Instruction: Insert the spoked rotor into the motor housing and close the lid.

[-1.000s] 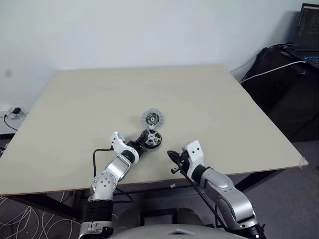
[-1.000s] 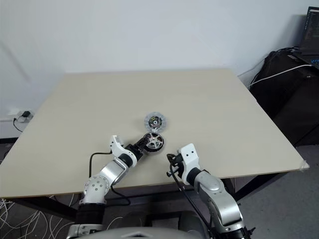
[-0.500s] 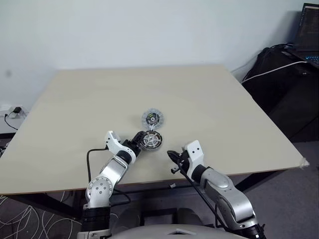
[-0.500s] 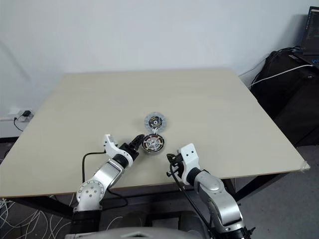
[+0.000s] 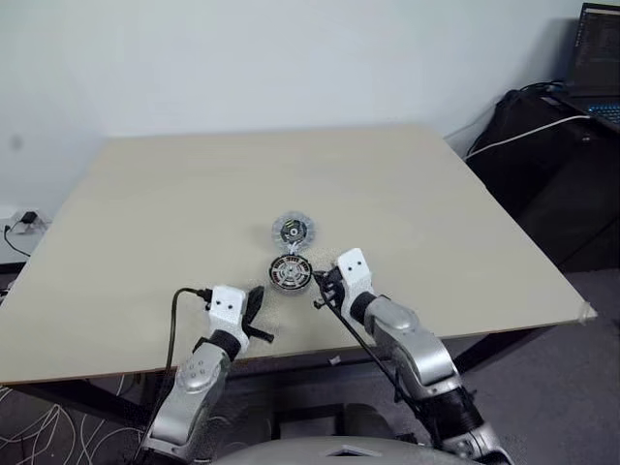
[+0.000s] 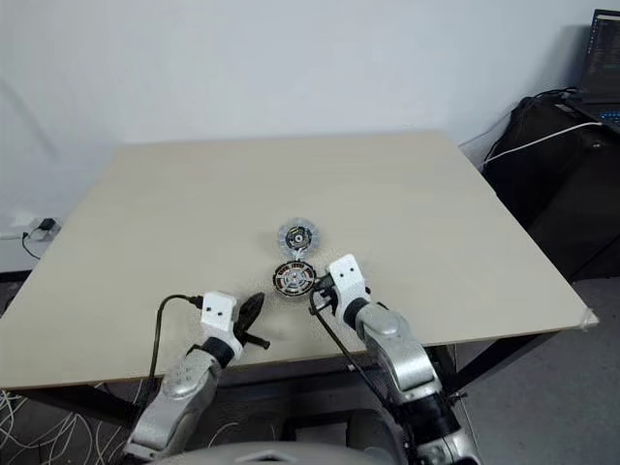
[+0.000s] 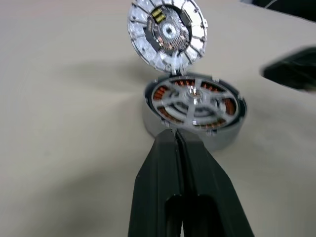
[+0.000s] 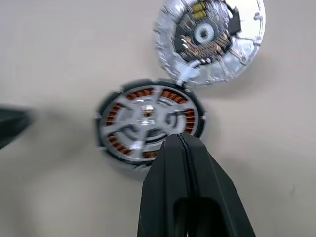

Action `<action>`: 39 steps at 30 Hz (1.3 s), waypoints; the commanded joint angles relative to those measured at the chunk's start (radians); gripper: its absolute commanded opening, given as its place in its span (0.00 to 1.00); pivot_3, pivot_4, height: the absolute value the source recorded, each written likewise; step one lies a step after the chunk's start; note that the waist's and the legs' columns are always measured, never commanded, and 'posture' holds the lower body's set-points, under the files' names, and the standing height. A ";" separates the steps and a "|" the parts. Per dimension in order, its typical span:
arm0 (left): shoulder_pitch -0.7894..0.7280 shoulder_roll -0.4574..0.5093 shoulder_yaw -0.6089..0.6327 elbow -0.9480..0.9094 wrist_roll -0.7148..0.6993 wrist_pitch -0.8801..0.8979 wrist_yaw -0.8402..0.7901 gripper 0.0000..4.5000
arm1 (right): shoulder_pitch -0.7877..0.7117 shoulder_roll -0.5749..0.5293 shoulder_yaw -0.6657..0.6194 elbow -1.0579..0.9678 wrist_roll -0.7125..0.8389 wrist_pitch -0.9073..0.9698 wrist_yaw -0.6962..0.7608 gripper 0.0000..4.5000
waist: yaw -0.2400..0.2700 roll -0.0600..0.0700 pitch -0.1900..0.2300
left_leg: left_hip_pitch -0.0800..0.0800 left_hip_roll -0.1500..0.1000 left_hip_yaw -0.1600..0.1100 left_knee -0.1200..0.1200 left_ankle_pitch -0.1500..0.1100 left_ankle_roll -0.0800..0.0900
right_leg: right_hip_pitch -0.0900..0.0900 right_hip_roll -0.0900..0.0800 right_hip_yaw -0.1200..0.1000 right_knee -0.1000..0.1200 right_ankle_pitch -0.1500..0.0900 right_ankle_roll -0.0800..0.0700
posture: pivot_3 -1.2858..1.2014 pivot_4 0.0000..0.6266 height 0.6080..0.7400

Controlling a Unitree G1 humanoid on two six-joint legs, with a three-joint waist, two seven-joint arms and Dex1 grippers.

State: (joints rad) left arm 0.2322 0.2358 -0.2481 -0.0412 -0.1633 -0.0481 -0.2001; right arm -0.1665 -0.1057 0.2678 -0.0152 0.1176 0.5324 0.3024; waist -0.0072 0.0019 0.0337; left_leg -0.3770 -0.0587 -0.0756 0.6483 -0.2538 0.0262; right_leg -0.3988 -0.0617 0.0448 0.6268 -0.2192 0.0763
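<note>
with both the left gripper (image 7: 178, 134) and right gripper (image 8: 180, 139) pinched closed on nothing, nudging the lid (image 8: 210, 39) could skew it at the housing's rim.

Surface: a pale beige table (image 5: 417, 184) carries my work; its top is plain and matte.

On it, centre: the motor housing (image 5: 289, 273) lies flat on the tabletop, with the spoked rotor (image 7: 194, 100) sitting inside it; silver spokes over copper-brown windings show from above.

On it, at 12 o'clock from the housing: the lid (image 5: 292, 230) is tilted up, its inner face up with a dark centre patch, its edge touching or just beside the housing's rim; I cannot tell which.

Placement: both parts sit near the middle of the table, a little toward my edge, the lid at the farther side.
</note>
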 commanded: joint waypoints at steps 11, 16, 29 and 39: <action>-0.014 -0.033 0.010 0.052 0.031 -0.131 -0.154 0.01 | -0.246 0.101 0.032 0.263 -0.053 -0.059 0.045 0.00 | -0.007 0.004 0.001 | 0.001 0.000 0.000 0.000 0.003 0.005 | 0.000 0.001 0.000 0.001 0.003 -0.005 | 0.52 0.00 1.00; -0.023 -0.059 0.019 0.091 0.032 -0.173 -0.176 0.01 | -0.292 0.129 0.030 0.322 -0.064 -0.088 0.055 0.00 | -0.007 0.004 0.000 | 0.001 0.000 0.000 0.000 0.003 0.005 | 0.000 0.001 0.000 0.001 0.004 -0.004 | 0.52 0.00 1.00; -0.012 -0.098 0.036 0.089 -0.025 -0.133 -0.246 0.01 | -0.291 0.120 0.027 0.433 -0.099 -0.045 0.054 0.00 | -0.014 0.012 -0.006 | 0.002 0.000 0.000 0.000 0.003 0.005 | 0.001 0.001 0.000 0.001 0.005 -0.002 | 0.52 0.00 1.00; -0.010 -0.110 0.050 0.098 -0.033 -0.139 -0.277 0.00 | -0.334 -0.112 0.222 0.148 -0.164 -0.065 0.379 0.20 | -0.017 0.013 -0.006 | 0.002 0.000 0.000 0.001 0.003 0.005 | 0.001 0.001 0.000 0.001 0.000 0.001 | 0.52 0.00 1.00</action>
State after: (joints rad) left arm 0.2285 0.1305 -0.2050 0.0650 -0.1794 -0.1763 -0.4659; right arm -0.4648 -0.2059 0.4678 0.1790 -0.0281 0.4875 0.6326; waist -0.0241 0.0148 0.0278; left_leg -0.3751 -0.0590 -0.0758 0.6492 -0.2507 0.0314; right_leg -0.3972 -0.0606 0.0442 0.6283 -0.2187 0.0772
